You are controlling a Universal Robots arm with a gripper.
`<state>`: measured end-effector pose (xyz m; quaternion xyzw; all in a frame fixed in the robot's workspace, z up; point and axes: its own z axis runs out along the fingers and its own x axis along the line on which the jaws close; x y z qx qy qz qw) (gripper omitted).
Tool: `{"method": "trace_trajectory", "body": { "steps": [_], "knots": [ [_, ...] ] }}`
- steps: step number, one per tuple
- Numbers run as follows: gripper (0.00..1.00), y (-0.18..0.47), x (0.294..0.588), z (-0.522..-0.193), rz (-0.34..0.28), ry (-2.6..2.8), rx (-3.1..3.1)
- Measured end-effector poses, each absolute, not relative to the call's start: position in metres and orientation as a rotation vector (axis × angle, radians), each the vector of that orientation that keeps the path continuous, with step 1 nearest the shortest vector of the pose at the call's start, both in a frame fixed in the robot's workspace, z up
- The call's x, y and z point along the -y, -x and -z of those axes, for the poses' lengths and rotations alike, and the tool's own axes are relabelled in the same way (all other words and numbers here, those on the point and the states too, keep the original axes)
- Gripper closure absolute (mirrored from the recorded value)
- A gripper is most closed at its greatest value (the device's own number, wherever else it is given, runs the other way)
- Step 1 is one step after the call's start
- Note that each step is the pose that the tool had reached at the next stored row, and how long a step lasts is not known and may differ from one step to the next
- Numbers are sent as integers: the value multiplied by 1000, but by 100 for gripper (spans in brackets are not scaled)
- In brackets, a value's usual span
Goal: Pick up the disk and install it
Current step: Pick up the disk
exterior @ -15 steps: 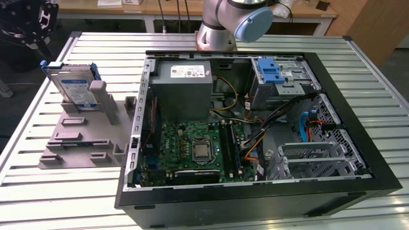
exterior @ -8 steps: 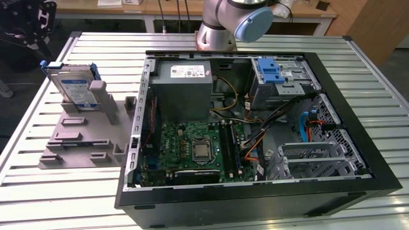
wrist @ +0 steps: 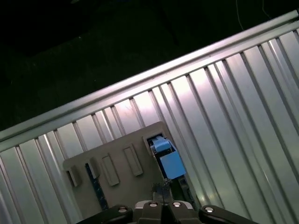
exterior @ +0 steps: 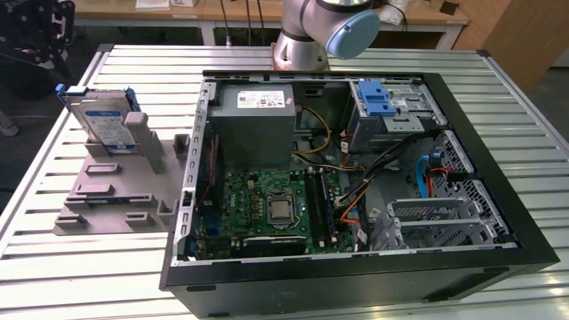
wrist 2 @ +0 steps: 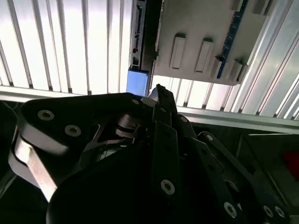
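One slatted metal table (exterior: 53,267) carries the full setup. An open computer case (exterior: 338,287) lies on it, with a grey power-supply box (exterior: 256,127) and a drive cage (exterior: 391,110) with a blue latch along the far side. In the exterior view I see the arm's base joint (exterior: 311,30) standing upright behind the case. A grey fixture (exterior: 116,193) sits just beside the case, toward the exterior view's left. The disk (exterior: 100,123) stands on edge in this fixture, framed by its blue bracket, not yet installed. Its white-and-blue label faces the exterior camera; I cannot make out the print. Both wrist views look down on the fixture, where the disk presents a blue top edge. The gripper (wrist: 161,186) hangs above the fixture, not touching the disk, jaws closed on nothing.
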<state>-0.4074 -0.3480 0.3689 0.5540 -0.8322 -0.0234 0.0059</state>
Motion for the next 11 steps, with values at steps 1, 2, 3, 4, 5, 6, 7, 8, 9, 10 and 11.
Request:
{"method": "trace_trajectory", "body": {
  "steps": [1, 2, 3, 4, 5, 6, 7, 8, 9, 10, 11],
  "knots": [
    [89, 407, 348, -369, 74, -1753, 2592],
    [89, 407, 348, -369, 75, -1771, 2579],
    [89, 407, 348, -369, 75, -1791, 2566],
    [89, 407, 348, -369, 76, -1810, 2552],
    [89, 407, 348, -369, 77, -1830, 2539],
    [89, 407, 348, -369, 79, -1848, 2526],
    [89, 407, 348, -369, 84, -1862, 2517],
    [89, 407, 348, -369, 90, -1877, 2509],
    [89, 407, 348, -369, 94, -1892, 2500],
    [89, 407, 348, -369, 95, -1908, 2489],
    [89, 407, 348, -369, 96, -1924, 2476]
  ]
}}
